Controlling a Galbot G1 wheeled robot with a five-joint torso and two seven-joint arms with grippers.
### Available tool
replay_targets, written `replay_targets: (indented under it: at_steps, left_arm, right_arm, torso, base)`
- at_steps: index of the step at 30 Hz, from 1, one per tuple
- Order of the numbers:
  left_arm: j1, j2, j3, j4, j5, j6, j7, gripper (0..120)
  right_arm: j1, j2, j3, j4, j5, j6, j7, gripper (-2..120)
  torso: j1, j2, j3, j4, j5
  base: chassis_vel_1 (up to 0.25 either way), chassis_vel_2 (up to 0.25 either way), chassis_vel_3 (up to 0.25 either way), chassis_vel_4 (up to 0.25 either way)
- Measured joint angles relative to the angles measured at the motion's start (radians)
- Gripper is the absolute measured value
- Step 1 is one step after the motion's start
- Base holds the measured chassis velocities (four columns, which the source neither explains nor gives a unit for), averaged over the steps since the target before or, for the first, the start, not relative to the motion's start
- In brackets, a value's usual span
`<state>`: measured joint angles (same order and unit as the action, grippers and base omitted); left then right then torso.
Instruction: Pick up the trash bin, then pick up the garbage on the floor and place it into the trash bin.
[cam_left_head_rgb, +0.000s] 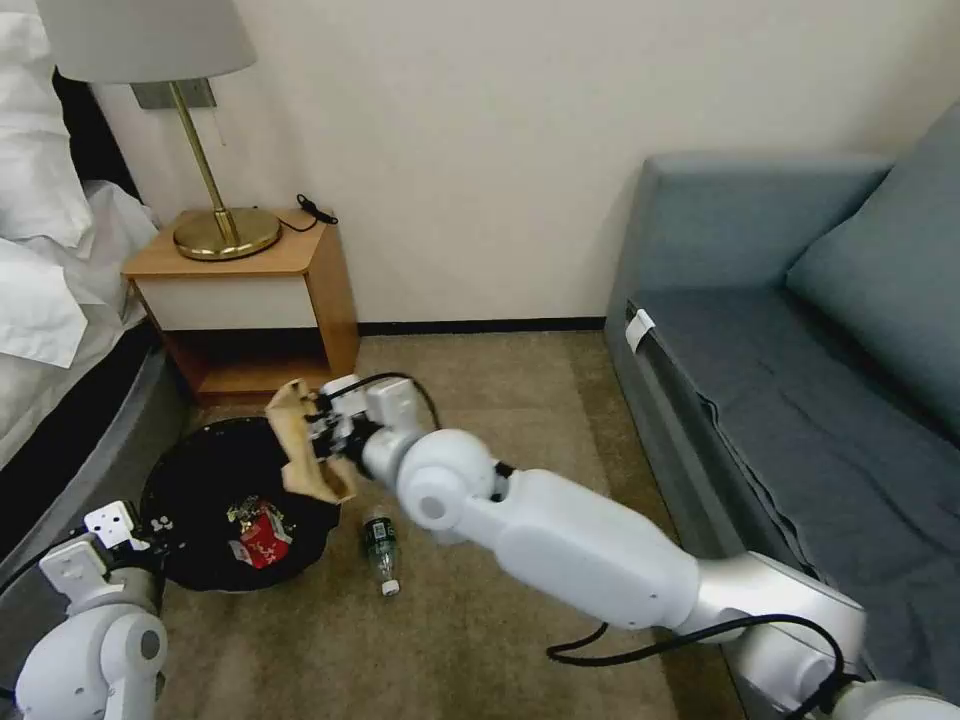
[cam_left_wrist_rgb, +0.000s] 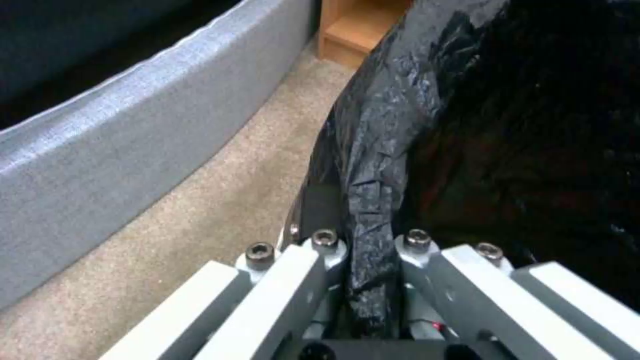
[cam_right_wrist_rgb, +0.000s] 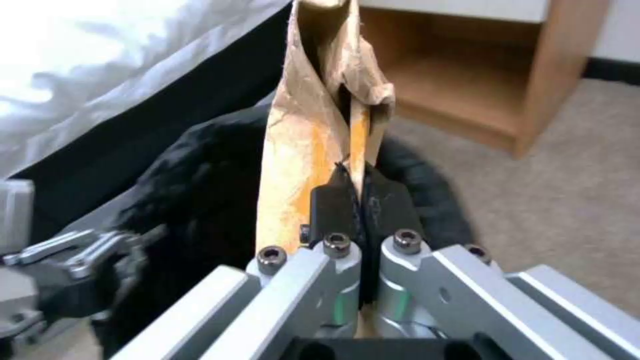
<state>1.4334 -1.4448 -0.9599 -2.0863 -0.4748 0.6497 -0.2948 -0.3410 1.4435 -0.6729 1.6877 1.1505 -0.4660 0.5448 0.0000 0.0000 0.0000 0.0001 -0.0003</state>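
**Paper bag hangs over the bin's far rim**

Nearest you, the left gripper is clamped on the trash bin rim. Beyond it, your right gripper pinches the brown paper bag, its long axis vertical, over the rim's right edge. The bottle lies on the carpet just beside the bin.
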Motion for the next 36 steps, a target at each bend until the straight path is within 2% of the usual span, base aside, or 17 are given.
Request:
replay_targets:
  at_steps: [9, 15, 18, 19, 23, 24, 28, 29, 32, 34, 36]
  left_arm:
    - [0.006, -0.011, 0.014, -0.034, -0.007, 0.009, -0.003, 2]
    - [0.012, -0.015, 0.018, -0.048, -0.009, 0.01, -0.004, 2]
    - [0.014, -0.015, 0.017, -0.05, -0.01, 0.011, -0.004, 2]
    - [0.014, -0.015, 0.017, -0.05, -0.01, 0.011, -0.004, 2]
    - [0.014, -0.015, 0.017, -0.05, -0.011, 0.011, -0.004, 2]
    - [0.014, -0.015, 0.017, -0.05, -0.011, 0.011, -0.004, 2]
    - [0.015, -0.015, 0.016, -0.051, -0.011, 0.011, -0.004, 2]
    - [0.015, -0.015, 0.016, -0.051, -0.011, 0.011, -0.004, 2]
    - [0.016, -0.013, 0.015, -0.052, -0.013, 0.012, -0.005, 2]
    - [0.016, -0.013, 0.014, -0.052, -0.013, 0.012, -0.005, 2]
    - [0.016, -0.013, 0.014, -0.053, -0.014, 0.012, -0.005, 2]
  right_arm:
    - [0.013, 0.087, -0.123, -0.124, -0.053, 0.047, 0.004, 0]
    - [0.011, 0.099, -0.155, -0.165, -0.082, 0.055, -0.008, 2]
    - [0.012, 0.093, -0.156, -0.166, -0.089, 0.055, -0.01, 13]
    - [0.012, 0.093, -0.156, -0.166, -0.089, 0.055, -0.01, 13]
    - [0.014, 0.085, -0.155, -0.163, -0.092, 0.055, -0.013, 31]
    - [0.014, 0.085, -0.155, -0.163, -0.092, 0.055, -0.013, 31]
    - [0.015, 0.084, -0.146, -0.157, -0.093, 0.054, -0.015, 50]
    - [0.015, 0.084, -0.146, -0.157, -0.093, 0.054, -0.015, 50]
    - [0.017, 0.082, -0.133, -0.149, -0.092, 0.054, -0.016, 65]
    - [0.019, 0.082, -0.13, -0.147, -0.092, 0.054, -0.017, 68]
    - [0.019, 0.082, -0.126, -0.144, -0.092, 0.054, -0.018, 79]
  torso:
    - [0.0, 0.0, 0.0, -0.0001, 0.0001]
    - [0.0, 0.0, 0.0, -0.0001, 0.0002]
    - [0.0, 0.0, 0.0, -0.0001, 0.0002]
    - [0.0, 0.0, 0.0, -0.0001, 0.0002]
    - [0.0, 0.0, 0.0, -0.0001, 0.0003]
    - [0.0, 0.0, 0.0, -0.0001, 0.0003]
    - [0.0, 0.0, 0.0, -0.0001, 0.0002]
    - [0.0, 0.0, 0.0, -0.0001, 0.0002]
    - [0.0, 0.0, 0.0, -0.0002, 0.0003]
    - [0.0, 0.0, 0.0, -0.0002, 0.0003]
    - [0.0, 0.0, 0.0, -0.0002, 0.0003]
  base:
    - [0.0, 0.0, 0.0, 0.0]
    - [0.0, 0.0, 0.0, 0.0]
    - [0.0, 0.0, 0.0, 0.0]
    - [0.0, 0.0, 0.0, 0.0]
    - [0.0, 0.0, 0.0, 0.0]
    - [0.0, 0.0, 0.0, 0.0]
    - [0.0, 0.0, 0.0, 0.0]
    - [0.0, 0.0, 0.0, 0.0]
    - [0.0, 0.0, 0.0, 0.0]
    - [0.0, 0.0, 0.0, 0.0]
    - [0.0, 0.0, 0.0, 0.0]
